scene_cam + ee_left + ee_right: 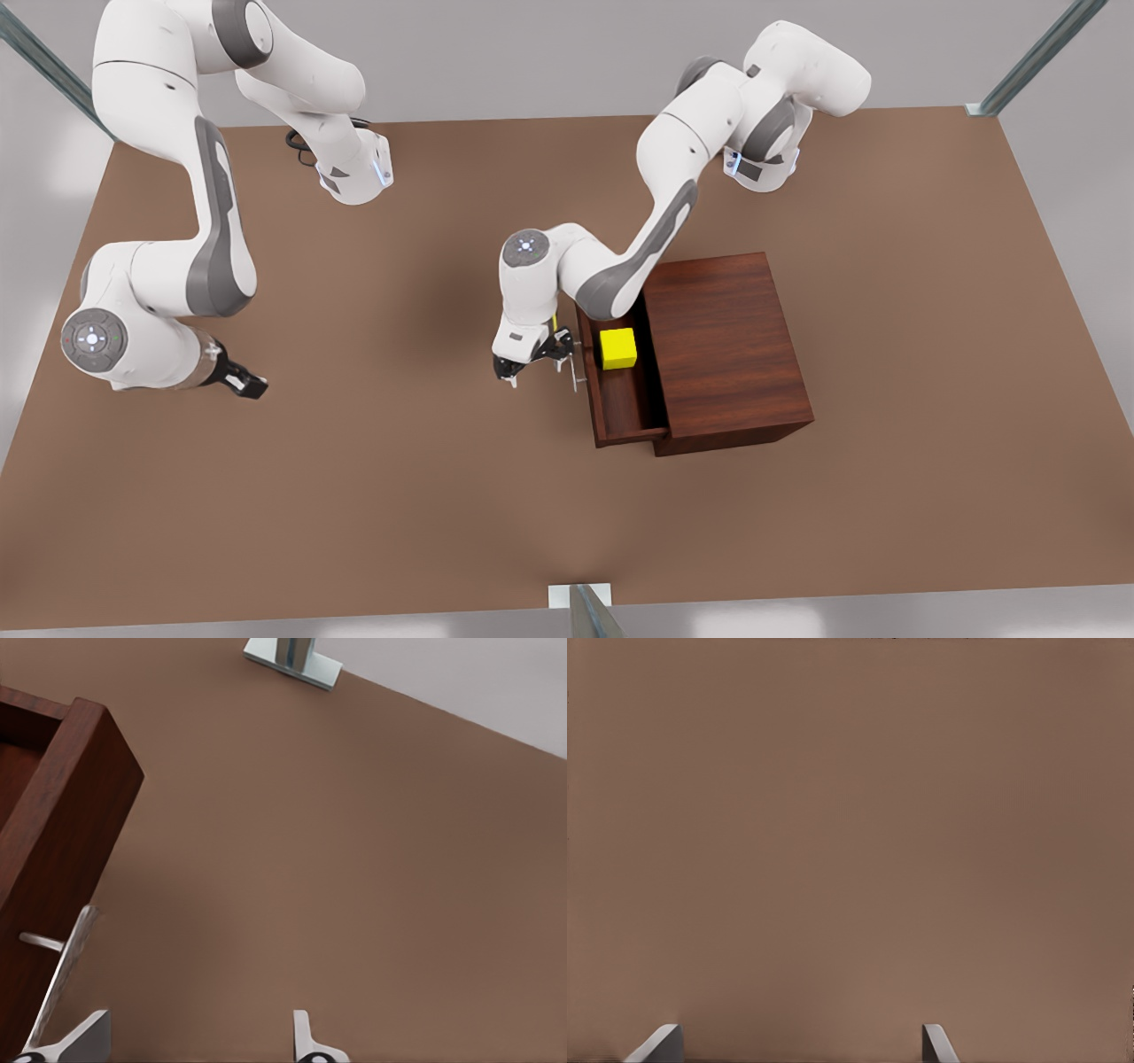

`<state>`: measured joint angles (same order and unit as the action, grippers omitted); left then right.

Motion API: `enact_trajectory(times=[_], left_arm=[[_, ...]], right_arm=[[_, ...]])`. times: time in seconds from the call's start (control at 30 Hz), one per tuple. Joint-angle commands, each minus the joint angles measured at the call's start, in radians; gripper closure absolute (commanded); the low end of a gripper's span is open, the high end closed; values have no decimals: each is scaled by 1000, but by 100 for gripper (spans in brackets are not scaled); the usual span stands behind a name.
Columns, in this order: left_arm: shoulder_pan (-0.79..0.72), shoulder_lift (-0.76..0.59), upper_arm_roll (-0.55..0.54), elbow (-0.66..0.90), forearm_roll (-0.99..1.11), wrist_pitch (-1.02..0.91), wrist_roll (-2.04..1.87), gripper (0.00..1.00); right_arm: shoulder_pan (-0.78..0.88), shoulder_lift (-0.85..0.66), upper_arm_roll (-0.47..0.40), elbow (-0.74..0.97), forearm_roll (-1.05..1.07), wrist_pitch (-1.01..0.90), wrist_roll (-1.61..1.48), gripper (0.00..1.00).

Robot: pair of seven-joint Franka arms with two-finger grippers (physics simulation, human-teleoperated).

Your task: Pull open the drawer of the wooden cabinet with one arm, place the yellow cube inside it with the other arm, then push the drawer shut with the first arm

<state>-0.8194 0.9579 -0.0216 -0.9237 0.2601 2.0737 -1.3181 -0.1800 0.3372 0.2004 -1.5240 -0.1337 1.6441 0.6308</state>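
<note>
The drawer (620,403) of the wooden cabinet (726,350) is standing pulled out toward the front view's left, and the yellow cube (618,348) is already resting on the drawer floor, near the front panel and clear of the cabinet body. The left gripper (532,359) is hovering just beside the silver bar handle (574,365), on the side away from the cabinet; its fingers are spread apart and are holding nothing. In the left wrist view one fingertip (84,1036) is lying close against the handle (62,970) while the other fingertip is standing well off over the bare table (354,859), so the bar is not sitting between them. The handle's long axis is running along the front panel, crosswise to the drawer's line of travel. The cabinet is lying to the front view's right of this gripper, so the closing push appears to call for travel in that direction against the panel. The right gripper (239,379) is waiting well apart at the front view's left, fingers parted and empty, facing plain table. The left arm is by far the nearer to the drawer. Placement looks complete; only the shutting step appears to be remaining.
</note>
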Motion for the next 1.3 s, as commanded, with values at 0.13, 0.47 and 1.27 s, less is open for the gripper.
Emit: enact_trajectory(times=[0.13, 0.47, 1.27], left_arm=[[-4, 2, 0, -26, 4, 5, -121, 0], [-4, -7, 3, -80, 54, -9, -47, 0], [34, -54, 8, -136, 51, -112, 198, 0]], right_arm=[[5, -1, 5, 2, -1, -36, -459, 0], [4, 0, 5, 2, 3, -40, -457, 0], [0, 0, 2, 2, 2, -41, -461, 0]])
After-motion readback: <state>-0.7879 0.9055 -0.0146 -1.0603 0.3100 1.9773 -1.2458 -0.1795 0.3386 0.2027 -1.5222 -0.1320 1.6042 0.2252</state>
